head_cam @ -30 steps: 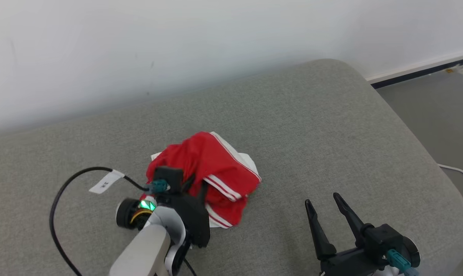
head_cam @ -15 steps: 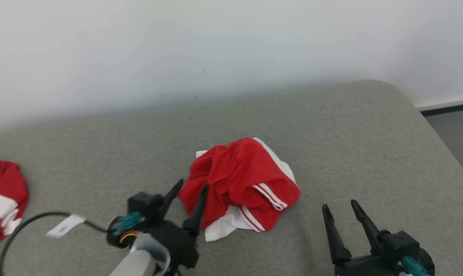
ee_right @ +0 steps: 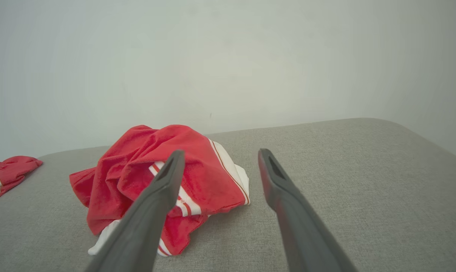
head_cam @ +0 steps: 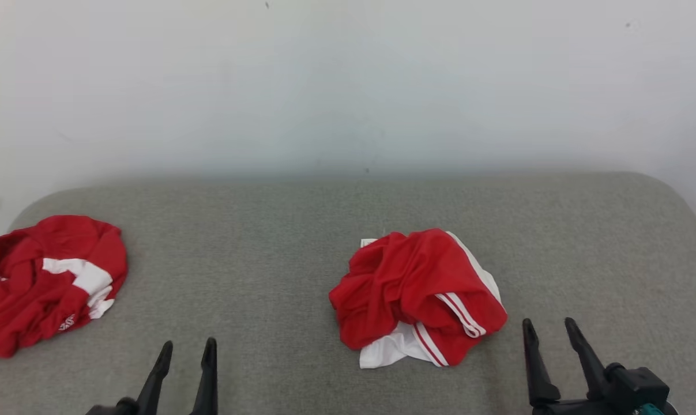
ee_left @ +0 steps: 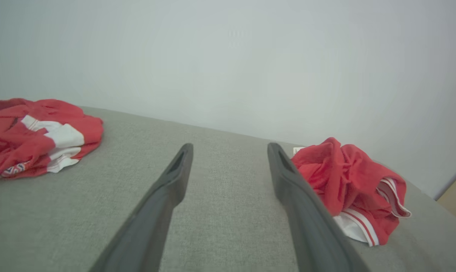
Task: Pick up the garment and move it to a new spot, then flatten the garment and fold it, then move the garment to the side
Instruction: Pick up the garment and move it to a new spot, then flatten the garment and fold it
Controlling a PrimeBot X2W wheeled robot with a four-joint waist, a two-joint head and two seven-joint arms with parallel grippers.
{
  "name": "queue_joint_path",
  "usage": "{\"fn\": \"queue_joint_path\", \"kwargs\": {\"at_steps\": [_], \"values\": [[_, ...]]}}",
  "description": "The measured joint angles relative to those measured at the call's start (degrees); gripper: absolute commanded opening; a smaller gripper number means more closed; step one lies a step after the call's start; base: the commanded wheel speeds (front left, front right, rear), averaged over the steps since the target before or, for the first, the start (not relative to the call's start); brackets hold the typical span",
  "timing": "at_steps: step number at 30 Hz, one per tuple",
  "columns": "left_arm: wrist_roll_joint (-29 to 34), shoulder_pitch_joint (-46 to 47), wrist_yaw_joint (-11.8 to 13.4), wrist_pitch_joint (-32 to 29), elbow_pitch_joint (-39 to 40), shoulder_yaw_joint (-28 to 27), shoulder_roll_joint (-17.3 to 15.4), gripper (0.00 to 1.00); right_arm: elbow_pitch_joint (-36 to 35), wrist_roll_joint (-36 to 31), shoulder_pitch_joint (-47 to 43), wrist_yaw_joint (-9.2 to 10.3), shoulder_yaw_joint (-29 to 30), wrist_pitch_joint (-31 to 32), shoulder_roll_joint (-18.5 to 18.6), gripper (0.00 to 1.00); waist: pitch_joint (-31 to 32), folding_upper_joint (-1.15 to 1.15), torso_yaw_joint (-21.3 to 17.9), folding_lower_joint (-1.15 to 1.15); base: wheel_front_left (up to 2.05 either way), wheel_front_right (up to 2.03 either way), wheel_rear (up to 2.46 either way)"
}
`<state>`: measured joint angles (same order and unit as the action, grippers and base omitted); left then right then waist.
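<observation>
A crumpled red garment with white stripes and white lining lies in a heap on the grey cushioned surface, right of centre. Nothing touches it. My left gripper is open at the lower left, well left of the heap, with bare cushion between its fingers. In the left wrist view the left gripper is open, with the garment beyond its right finger. My right gripper is open just right of the heap. In the right wrist view the right gripper has the garment behind its left finger.
A second red and white garment lies bunched near the cushion's far left edge, also visible in the left wrist view. A pale wall rises right behind the cushion. The cushion's right edge rounds off past my right gripper.
My left gripper has opened, let go of the garment and drawn back to the lower left. The head camera has turned, bringing the second garment into view. The right gripper stays open.
</observation>
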<state>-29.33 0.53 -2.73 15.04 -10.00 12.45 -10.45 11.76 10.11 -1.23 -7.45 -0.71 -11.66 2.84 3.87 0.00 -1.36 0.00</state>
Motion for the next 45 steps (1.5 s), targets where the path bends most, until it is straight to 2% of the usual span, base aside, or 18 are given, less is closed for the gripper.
{"fn": "queue_joint_path", "kwargs": {"at_steps": [7,16,24,31,45], "values": [[6.1,-7.3,-2.9,0.0,4.6,-6.3,0.7,1.00,3.1,-1.4,-1.5,0.01,2.9,-2.5,0.0,1.00,2.5,0.00,2.8,0.00,0.00,0.00,0.00],[10.5,-10.9,-4.4,0.0,1.8,-10.6,1.5,1.00,6.2,-4.3,-2.3,0.00,4.5,-3.3,0.0,1.00,3.9,0.00,3.0,-0.01,0.00,0.00,0.00],[11.8,-10.6,-4.7,0.0,-0.4,-9.8,2.0,1.00,7.3,-4.4,-2.2,0.00,3.7,-3.3,0.0,1.00,3.4,0.00,2.4,0.00,0.00,0.00,0.00],[11.9,-9.3,-4.7,0.0,-4.1,-7.4,0.8,1.00,7.9,-5.2,-2.0,0.00,3.8,-3.0,0.0,1.00,3.2,0.00,2.5,0.00,0.00,0.00,0.00],[11.5,-7.2,-4.7,0.0,-6.1,-6.1,0.0,1.00,7.1,-5.6,-1.3,0.00,3.7,-1.1,0.0,1.00,2.9,0.00,3.0,0.00,0.00,0.00,0.00]]}}
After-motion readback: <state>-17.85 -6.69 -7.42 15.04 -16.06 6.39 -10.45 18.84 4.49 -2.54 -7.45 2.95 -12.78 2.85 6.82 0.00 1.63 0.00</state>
